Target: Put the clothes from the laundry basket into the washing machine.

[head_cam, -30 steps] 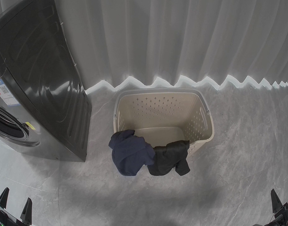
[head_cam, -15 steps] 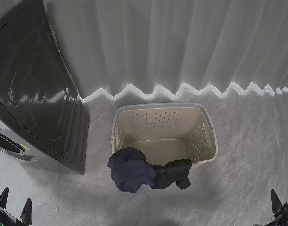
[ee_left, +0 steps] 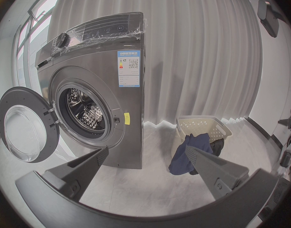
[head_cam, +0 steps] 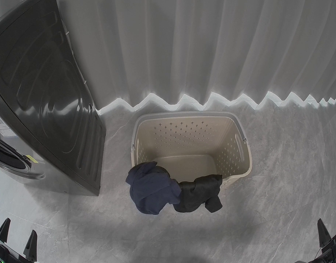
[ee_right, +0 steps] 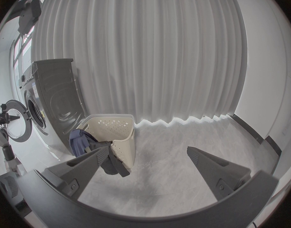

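Note:
A beige laundry basket [head_cam: 190, 114] stands on the grey floor ahead of me. A navy garment [head_cam: 151, 190] and a black garment [head_cam: 199, 194] hang over its near rim; its inside looks bare. The dark washing machine [head_cam: 47, 103] stands to the left, its round door [ee_left: 25, 124] swung open and the drum [ee_left: 83, 111] bare. My left gripper [head_cam: 19, 227] is low at the near left, open and holding nothing. My right gripper [head_cam: 330, 216] is low at the near right, also open. In the wrist views, the left gripper [ee_left: 146, 149] and right gripper [ee_right: 147, 149] stand well short of the basket [ee_left: 202, 124].
A white curtain [head_cam: 197, 41] hangs behind the basket, reaching the floor. Open grey floor [head_cam: 285, 157] lies to the right of the basket and between it and me. The machine's side panel stands about a hand's width left of the basket.
The scene in the head picture shifted down, then partly back up, so the camera moved. Basket and clothes hold the same places relative to each other, but not to the grippers, which stayed put in the picture.

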Tool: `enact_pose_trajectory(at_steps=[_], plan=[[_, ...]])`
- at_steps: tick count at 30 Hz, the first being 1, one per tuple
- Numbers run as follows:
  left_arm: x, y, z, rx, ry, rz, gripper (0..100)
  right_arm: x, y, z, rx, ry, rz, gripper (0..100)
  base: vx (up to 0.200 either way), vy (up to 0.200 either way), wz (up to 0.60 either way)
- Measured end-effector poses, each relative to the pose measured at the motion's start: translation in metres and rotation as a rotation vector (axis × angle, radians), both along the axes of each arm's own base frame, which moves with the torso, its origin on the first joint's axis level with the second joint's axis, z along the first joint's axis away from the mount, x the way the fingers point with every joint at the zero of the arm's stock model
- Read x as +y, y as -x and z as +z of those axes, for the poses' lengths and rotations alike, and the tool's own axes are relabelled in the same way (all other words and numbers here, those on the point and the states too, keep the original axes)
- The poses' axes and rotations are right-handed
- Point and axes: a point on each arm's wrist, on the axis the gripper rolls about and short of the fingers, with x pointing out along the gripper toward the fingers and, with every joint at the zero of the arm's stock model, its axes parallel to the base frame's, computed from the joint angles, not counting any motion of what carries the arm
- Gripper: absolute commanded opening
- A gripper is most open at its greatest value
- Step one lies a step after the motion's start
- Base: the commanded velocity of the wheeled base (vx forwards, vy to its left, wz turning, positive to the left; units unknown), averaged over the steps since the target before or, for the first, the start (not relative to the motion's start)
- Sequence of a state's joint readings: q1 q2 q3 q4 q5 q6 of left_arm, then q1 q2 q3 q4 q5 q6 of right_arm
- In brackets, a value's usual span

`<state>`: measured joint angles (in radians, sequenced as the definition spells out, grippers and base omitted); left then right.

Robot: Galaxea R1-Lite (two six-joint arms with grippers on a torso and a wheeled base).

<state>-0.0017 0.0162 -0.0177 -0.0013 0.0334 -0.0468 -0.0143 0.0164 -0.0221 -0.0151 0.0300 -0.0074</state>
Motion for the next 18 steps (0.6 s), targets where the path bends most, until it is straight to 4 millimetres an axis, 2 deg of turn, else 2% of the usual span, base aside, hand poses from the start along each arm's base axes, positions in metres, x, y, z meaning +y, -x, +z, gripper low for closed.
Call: enact_pose_trajectory(at_steps=[5,8,11,18], plan=[[0.0,0.0,0.0,0.0,0.0,0.0,100,0.0,0.005,0.034,-0.083,-0.02,0.017,100,0.0,0.0,0.0],[0.0,0.0,0.0,0.0,0.0,0.0,100,-0.001,-0.002,0.054,-0.063,-0.05,0.041,100,0.0,0.0,0.0],[0.0,0.0,0.0,0.0,0.0,0.0,100,-0.001,-0.015,0.066,-0.007,-0.079,0.067,100,-0.2,0.0,0.0],[0.0,0.0,0.0,0.0,0.0,0.0,100,0.005,-0.066,0.088,0.116,-0.141,0.141,100,0.0,0.0,0.0]])
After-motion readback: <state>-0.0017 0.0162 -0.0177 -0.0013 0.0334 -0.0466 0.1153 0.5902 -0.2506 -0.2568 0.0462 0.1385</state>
